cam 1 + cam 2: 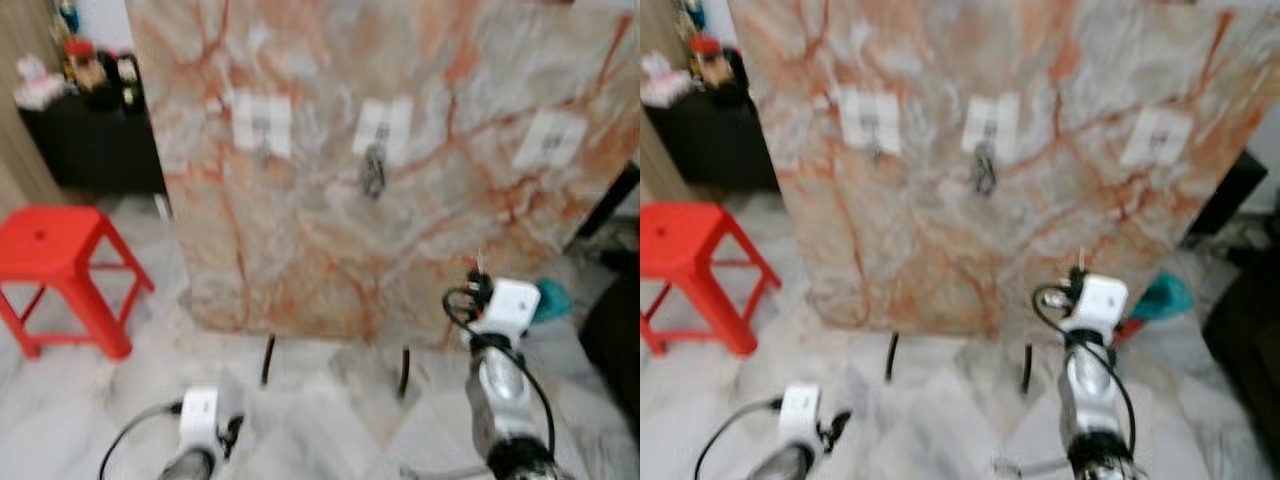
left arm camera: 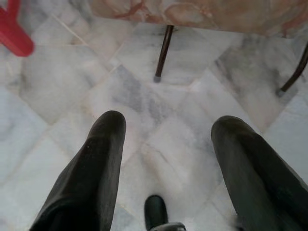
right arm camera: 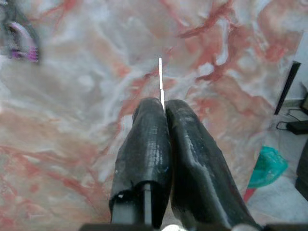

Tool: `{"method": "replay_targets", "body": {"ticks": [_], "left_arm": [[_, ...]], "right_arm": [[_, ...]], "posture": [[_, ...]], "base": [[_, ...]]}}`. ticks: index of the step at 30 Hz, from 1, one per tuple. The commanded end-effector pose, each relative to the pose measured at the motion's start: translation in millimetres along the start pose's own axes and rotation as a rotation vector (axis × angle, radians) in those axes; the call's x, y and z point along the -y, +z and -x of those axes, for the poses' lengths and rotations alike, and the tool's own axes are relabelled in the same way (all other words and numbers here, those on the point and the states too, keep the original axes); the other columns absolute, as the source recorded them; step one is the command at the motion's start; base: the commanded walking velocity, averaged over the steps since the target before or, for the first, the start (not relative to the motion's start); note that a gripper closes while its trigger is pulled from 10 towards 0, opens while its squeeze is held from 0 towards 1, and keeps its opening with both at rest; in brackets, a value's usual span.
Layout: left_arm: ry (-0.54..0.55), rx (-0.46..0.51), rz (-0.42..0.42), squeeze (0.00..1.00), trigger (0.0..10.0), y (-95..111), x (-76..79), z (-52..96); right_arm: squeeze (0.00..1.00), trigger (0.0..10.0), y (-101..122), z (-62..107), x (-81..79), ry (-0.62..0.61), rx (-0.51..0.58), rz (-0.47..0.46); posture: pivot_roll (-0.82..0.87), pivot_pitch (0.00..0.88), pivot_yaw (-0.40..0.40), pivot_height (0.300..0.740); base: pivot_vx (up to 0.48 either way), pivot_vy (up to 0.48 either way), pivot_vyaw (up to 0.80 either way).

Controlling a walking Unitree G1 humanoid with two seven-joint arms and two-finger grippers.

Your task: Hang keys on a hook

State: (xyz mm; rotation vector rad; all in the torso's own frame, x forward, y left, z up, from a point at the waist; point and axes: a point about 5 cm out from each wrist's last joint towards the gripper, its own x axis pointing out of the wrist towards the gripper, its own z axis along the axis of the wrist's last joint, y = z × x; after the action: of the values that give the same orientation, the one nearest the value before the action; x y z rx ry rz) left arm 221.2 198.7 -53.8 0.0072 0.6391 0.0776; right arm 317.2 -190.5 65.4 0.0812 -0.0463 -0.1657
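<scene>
Nearest, the left gripper [image 2: 163,144] hangs low over the marble floor [image 2: 62,91], its fingers [image 2: 96,163] spread wide with nothing between them, pointed at the foot of the panel's stand.

The right gripper [image 3: 163,108] is raised and aimed at the marble panel [image 1: 300,230], its fingers pressed together on a thin bright sliver [image 3: 160,77] that sticks straight out past the tips; I judge it a key or ring seen edge-on, its long axis running along the fingers toward the panel.

Farther, three white hook plates sit in a row across the panel's upper part. The middle one [image 1: 384,128] already carries a dark bunch [image 1: 372,175]. The plate near the right edge [image 1: 549,138] looks bare and lies up and slightly right of the right gripper, so that arm is nearer; the left plate [image 1: 262,124] is well apart.
</scene>
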Motion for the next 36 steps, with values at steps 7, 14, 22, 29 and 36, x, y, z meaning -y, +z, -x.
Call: {"method": "replay_targets", "body": {"ticks": [7, 14, 22, 29, 36], "left_arm": [[0.008, -0.008, 0.048, 0.00, 10.0, -0.7, 3.6, -0.6], [0.001, -0.015, 0.044, 0.00, 10.0, -0.3, 4.4, -1.2], [0.000, -0.015, 0.037, 0.00, 10.0, -0.1, 3.5, -1.2], [-0.007, -0.014, 0.031, 0.00, 10.0, 0.2, 3.5, -1.2], [-0.006, -0.013, 0.032, 0.00, 10.0, 0.0, 2.4, -1.0]], "right_arm": [[0.00, 10.0, 18.7, -11.2, 13.7, -0.067, 0.065, 0.002], [0.00, 10.0, 22.7, -13.5, 14.1, -0.082, 0.079, -0.002], [0.00, 10.0, 49.3, -19.0, 25.8, -0.187, 0.215, 0.004], [0.00, 10.0, 70.4, -21.8, 39.8, -0.294, 0.307, 0.030], [0.00, 10.0, 85.3, -23.4, 40.3, -0.315, 0.380, 0.062]], "posture": [[-0.01, 0.000, -0.066, 0.740], [-0.01, 0.000, -0.064, 0.740], [-0.02, 0.000, -0.051, 0.740], [-0.02, 0.000, -0.046, 0.740], [-0.02, 0.000, -0.040, 0.740]], "base": [[0.000, 0.000, 0.00], [0.000, 0.000, 0.00], [0.000, 0.000, 0.00], [0.000, 0.000, 0.00], [0.000, 0.000, 0.00]]}}
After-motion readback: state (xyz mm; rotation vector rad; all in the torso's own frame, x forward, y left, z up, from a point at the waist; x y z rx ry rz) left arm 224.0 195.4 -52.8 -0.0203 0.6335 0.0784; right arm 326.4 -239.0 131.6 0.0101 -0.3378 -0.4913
